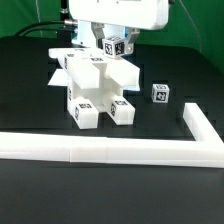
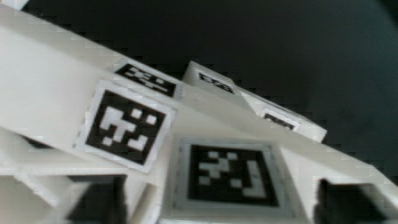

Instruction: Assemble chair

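Observation:
The chair stands partly joined at the table's middle: white slabs and bars with black-and-white tags, and four blocky ends towards the front. My gripper hangs over its rear top, astride a tagged white piece. In the wrist view that tagged piece lies between the two dark fingers, with a gap on each side. The gripper is open and grips nothing. More tagged faces of the chair fill the wrist view.
A loose small white tagged cube sits on the black table at the exterior view's right of the chair. A long white L-shaped border rail runs along the front and turns back at the right.

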Robot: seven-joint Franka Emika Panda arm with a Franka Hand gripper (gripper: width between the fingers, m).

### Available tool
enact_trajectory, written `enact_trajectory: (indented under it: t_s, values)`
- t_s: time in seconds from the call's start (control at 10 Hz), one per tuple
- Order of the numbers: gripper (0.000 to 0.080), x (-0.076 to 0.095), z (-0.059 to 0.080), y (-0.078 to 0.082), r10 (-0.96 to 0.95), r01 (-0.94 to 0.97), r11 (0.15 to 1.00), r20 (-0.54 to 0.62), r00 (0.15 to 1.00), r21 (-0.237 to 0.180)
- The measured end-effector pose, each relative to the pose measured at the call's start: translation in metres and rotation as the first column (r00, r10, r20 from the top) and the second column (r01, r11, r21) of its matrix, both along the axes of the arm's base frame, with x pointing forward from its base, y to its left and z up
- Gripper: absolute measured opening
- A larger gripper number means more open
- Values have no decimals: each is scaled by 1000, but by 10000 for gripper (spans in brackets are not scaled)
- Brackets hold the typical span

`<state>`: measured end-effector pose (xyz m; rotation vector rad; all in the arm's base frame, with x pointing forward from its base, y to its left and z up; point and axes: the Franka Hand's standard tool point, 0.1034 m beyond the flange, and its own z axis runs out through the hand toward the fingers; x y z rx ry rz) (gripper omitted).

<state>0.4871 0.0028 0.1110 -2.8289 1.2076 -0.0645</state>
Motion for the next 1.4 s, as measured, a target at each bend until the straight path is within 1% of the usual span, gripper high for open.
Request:
enact_trajectory:
  t_s: [0.1,0.2,0.5,0.6,0.7,1.0,1.1,1.2,1.4]
  values:
    - [575,0,0,2,13,-13,1000,-1,1000,-2]
    - [634,0,0,3,94,-94,996,1,996,-7]
    - [648,0,0,2,334,-333,942,8,943,-24]
    - [648,0,0,2,371,-370,928,9,929,-27]
    - [648,-1,0,2,451,-451,892,8,892,-30]
    - [648,0,0,4,610,-610,791,9,792,-44]
    - [648,0,0,6,652,-651,757,9,758,-48]
    - [648,0,0,7,668,-667,744,9,744,-49]
    - [648,0,0,7,770,-768,637,6,638,-60]
